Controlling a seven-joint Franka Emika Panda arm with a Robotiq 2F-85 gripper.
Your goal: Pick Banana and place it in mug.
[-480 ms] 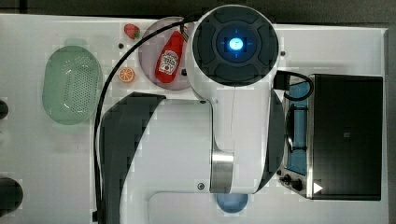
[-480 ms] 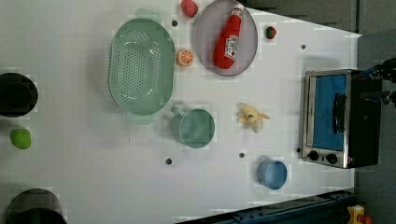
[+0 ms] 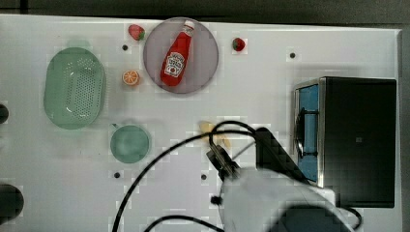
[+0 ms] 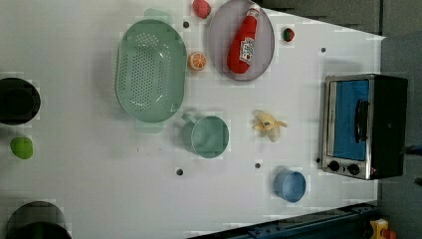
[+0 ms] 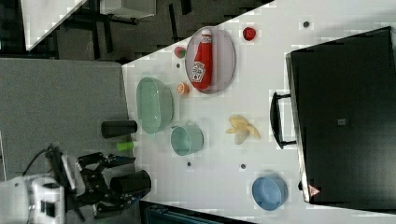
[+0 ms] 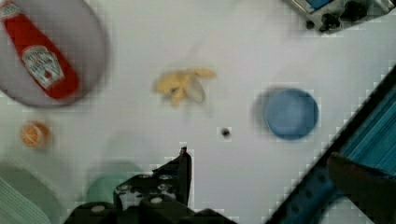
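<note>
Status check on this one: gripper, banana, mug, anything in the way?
Gripper open, empty, off the table. Banana lying on the table, untouched. Mug upright, empty, beside it. Nothing between them.

The banana (image 4: 268,125) is pale yellow and lies on the white table (image 4: 99,174). Beside it, the mug (image 4: 209,137) is green. The ketchup bottle (image 4: 242,42) is red with a white label, on a grey-purple plate (image 4: 219,30). The cup (image 4: 290,185) is blue. The basket (image 4: 149,69) is pale green with small holes.
</note>
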